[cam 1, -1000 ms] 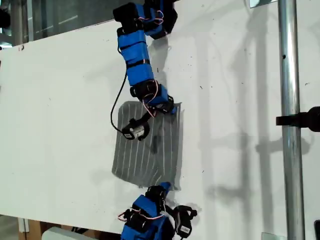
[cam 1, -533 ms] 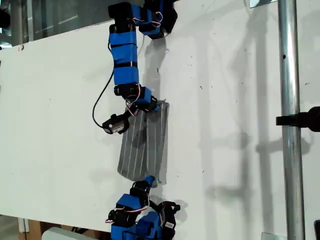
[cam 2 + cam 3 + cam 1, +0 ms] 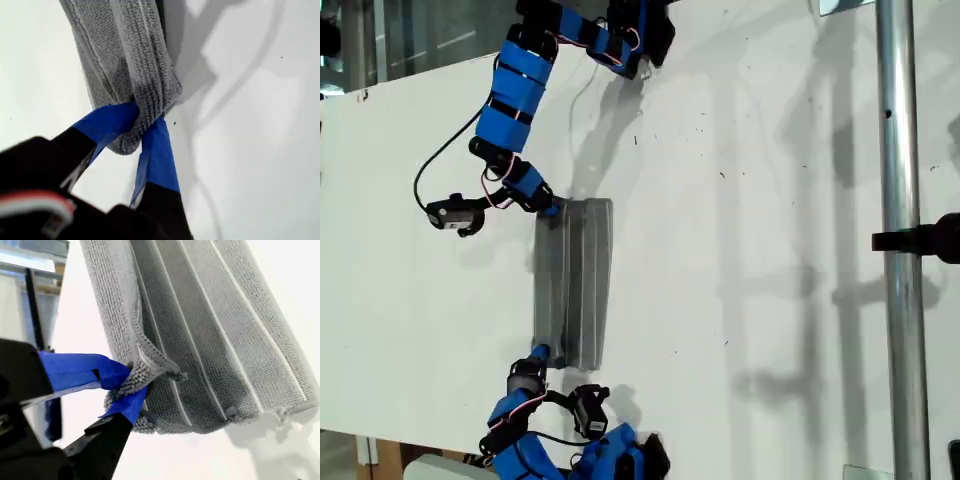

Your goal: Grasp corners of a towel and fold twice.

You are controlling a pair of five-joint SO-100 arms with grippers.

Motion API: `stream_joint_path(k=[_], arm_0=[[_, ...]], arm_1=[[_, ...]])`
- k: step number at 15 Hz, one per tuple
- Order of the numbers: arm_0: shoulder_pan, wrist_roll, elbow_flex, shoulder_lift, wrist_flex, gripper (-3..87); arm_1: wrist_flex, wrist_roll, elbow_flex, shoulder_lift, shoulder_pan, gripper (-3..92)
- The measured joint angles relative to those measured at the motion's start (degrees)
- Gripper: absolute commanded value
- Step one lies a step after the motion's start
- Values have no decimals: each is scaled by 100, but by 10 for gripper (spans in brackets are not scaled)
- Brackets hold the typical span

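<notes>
Pinching a towel corner each, both grippers are busy right now. My first gripper [image 3: 137, 132] is clamped on a bunched corner of the towel [image 3: 573, 285], and my second gripper [image 3: 125, 390] is closed on another corner. In the exterior view the towel lies folded into a narrow strip on the white table [image 3: 770, 200], stretched between the two arms.

Towel [image 3: 210, 325]: soft looped terry cloth, matt dark grey, thin white stripes woven in, fuzzy at the edges. Table [image 3: 770, 200]: smooth matt white board, a few small dark specks. First gripper [image 3: 136, 131] and second gripper [image 3: 126, 385]: fingertips wrapped in matt blue tape over black plastic. Pole [image 3: 900, 200] near the table's edge: bare metal, glossy.
</notes>
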Motion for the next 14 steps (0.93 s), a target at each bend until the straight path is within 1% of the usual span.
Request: stream_joint_path(k=[3, 6, 9, 10, 12, 13, 14], arm_0=[[-70, 158, -431, -422, -62, -27], [62, -79, 9, -448, -246, -18], [325, -457, 905, -448, -457, 56], [334, -580, 1195, -448, -633, 101], [343, -721, 1600, -448, -800, 114], [343, -747, 1652, -439, -826, 144], [343, -817, 1670, -439, -835, 182]], arm_1=[[132, -114, 26, 387, 62, -2], [-255, 97, 738, 352, -457, -2], [-773, 483, 984, -396, -923, -2], [-932, 554, 984, -729, -958, -2], [-1107, 580, 958, -1257, -914, -2], [-1125, 580, 879, -1477, -844, 21], [-1116, 580, 694, -1679, -765, 167]])
